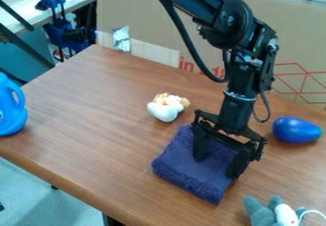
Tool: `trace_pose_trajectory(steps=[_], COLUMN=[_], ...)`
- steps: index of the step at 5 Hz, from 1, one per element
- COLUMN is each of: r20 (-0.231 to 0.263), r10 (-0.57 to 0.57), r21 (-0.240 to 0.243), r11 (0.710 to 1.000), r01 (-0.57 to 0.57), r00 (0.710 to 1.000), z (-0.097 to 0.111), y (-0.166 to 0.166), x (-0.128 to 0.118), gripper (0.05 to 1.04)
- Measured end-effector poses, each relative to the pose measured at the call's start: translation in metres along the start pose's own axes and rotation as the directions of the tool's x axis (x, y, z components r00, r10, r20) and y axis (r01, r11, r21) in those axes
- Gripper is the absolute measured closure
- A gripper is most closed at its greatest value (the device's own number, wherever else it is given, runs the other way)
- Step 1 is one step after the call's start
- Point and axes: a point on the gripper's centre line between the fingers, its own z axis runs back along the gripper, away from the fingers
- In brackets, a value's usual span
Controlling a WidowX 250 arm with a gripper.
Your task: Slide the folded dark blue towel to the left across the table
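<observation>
With the claw (218,167) as clock centre, we see a blue jug (9,113) at ten, a white-and-tan toy (164,111) at eleven, the navy towel (177,162) beneath and towards nine, claw fingers spread apart, and a blue egg-shaped object (297,129) at two.

1. The cloth (178,166) is dark navy blue, with a fuzzy, towel-like surface and a soft, slightly uneven outline.
2. It is roughly square and looks thick, as if folded into a pad.
3. It lies flat on the brown wooden table (96,110), set at a slant, with one corner pointing towards the camera.
4. The gripper (217,167) is over its right part, hiding some of its surface.
</observation>
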Motion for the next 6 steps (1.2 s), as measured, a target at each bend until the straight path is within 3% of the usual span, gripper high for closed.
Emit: trace_pose_trajectory(steps=[1,2,3,4,6], r20=[-0.03,-0.072,-0.079,-0.082,-0.085], r10=[0.036,0.086,0.115,0.142,0.085], r21=[-0.046,-0.058,-0.056,-0.054,-0.076], r11=[0.998,0.994,0.991,0.988,0.993], r01=[-0.037,-0.09,-0.119,-0.147,-0.091], r00=[0.999,0.994,0.99,0.986,0.993], z=[-0.007,-0.014,-0.016,-0.016,-0.017], y=[0.011,0.023,0.037,0.055,0.071], x=[-0.018,-0.041,-0.048,-0.048,-0.04], gripper=[0.081,0.081,0.081,0.081,0.081])
